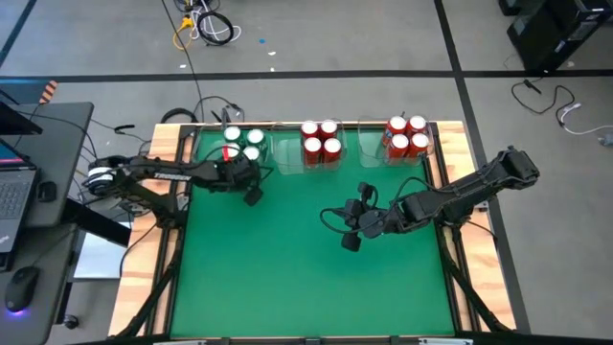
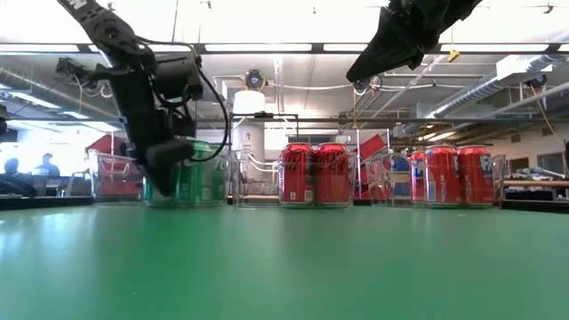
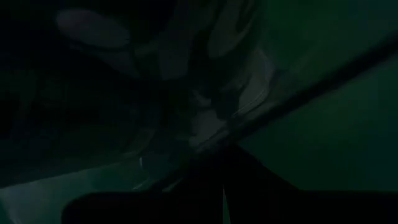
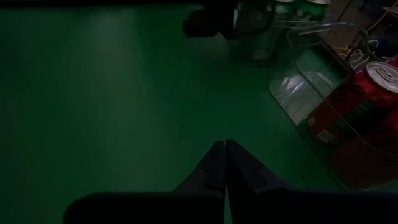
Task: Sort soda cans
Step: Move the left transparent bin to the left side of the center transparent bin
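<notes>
Three clear trays stand along the far edge. The left tray holds green cans. The middle tray holds red cans, and so does the right one. My left gripper is shut and sits low at the left tray's near wall. My right gripper is shut and empty. It hovers high over the table's middle, pointing toward the left tray. My left gripper stands with shut fingers close against the near wall of the left tray, coming from the near side. I cannot tell whether it touches the wall. It holds no can.
Green table spreads out on the near side of the trays. Wooden rails run along the table's left and right sides. A desk with a laptop stands off the left edge. Cables lie on the floor beyond the table.
</notes>
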`<state>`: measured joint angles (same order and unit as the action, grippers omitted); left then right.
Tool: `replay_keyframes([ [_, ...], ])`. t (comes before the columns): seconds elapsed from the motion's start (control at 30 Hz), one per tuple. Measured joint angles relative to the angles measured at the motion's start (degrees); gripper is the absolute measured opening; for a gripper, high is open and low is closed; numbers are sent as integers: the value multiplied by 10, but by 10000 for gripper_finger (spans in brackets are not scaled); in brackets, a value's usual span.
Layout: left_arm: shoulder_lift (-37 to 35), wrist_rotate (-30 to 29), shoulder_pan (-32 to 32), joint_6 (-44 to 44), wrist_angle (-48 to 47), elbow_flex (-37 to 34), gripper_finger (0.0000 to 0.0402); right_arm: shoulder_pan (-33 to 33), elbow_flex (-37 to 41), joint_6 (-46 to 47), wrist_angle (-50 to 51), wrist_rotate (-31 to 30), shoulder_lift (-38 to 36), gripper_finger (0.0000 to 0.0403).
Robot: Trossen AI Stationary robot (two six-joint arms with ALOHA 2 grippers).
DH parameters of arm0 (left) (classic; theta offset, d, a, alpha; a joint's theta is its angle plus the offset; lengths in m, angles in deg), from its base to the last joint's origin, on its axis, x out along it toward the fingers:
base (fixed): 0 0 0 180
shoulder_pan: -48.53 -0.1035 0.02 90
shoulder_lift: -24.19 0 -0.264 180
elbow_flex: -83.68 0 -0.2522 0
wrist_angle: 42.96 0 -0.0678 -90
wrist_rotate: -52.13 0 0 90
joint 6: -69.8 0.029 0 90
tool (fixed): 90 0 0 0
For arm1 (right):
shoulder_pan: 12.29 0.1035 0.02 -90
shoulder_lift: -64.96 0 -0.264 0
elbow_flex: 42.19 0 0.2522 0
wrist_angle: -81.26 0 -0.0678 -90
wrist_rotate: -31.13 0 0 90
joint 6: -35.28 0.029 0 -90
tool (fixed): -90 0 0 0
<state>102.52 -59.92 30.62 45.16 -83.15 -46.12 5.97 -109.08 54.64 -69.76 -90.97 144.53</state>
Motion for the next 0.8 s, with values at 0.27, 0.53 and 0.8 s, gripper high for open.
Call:
replay_keyframes([
  [0.27,22,3,-51,50,123,0,0,0,0,0,2,0,0,0],
  [0.53,38,29,-58,81,160,1,0,-25,0,4,10,0,1,0],
  [0.8,35,75,-16,113,163,1,0,-124,21,-77,-40,73,72,0],
])
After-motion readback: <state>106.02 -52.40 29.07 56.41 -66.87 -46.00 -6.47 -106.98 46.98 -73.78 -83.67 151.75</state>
